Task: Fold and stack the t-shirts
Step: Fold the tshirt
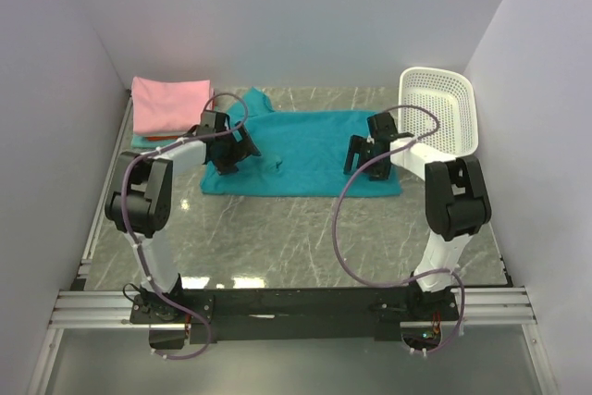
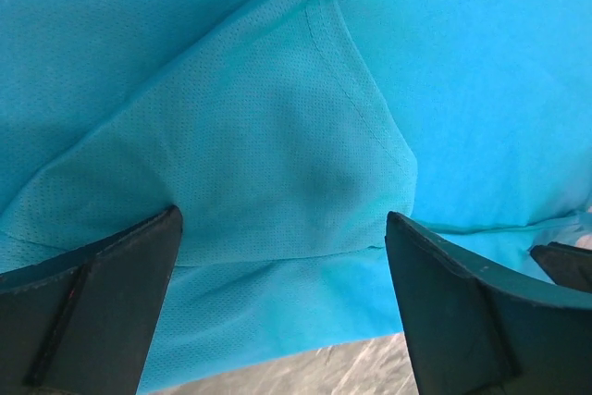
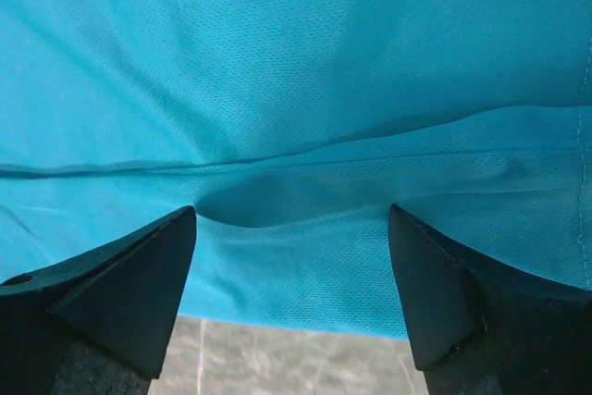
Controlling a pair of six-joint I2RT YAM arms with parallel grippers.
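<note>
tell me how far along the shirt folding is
Done: a folded pink shirt sits on an aqua one at the far left. In hand: the teal shirt lies spread mid-table, left gripper and right gripper open over its near edge. Left: finish folding it and stack it.

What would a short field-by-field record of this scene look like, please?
Surface: grey marble-pattern table
Shirt in work: teal-blue t-shirt, spread mid-table, one sleeve toward the far left
Stack: folded pink t-shirt, far left corner, lying on aqua cloth
Left claw: open, over the shirt's left part, a hemmed flap between its fingers
Right claw: open, over the shirt's right part, close to its near edge
Basket: white lattice basket, far right, standing flat
</note>
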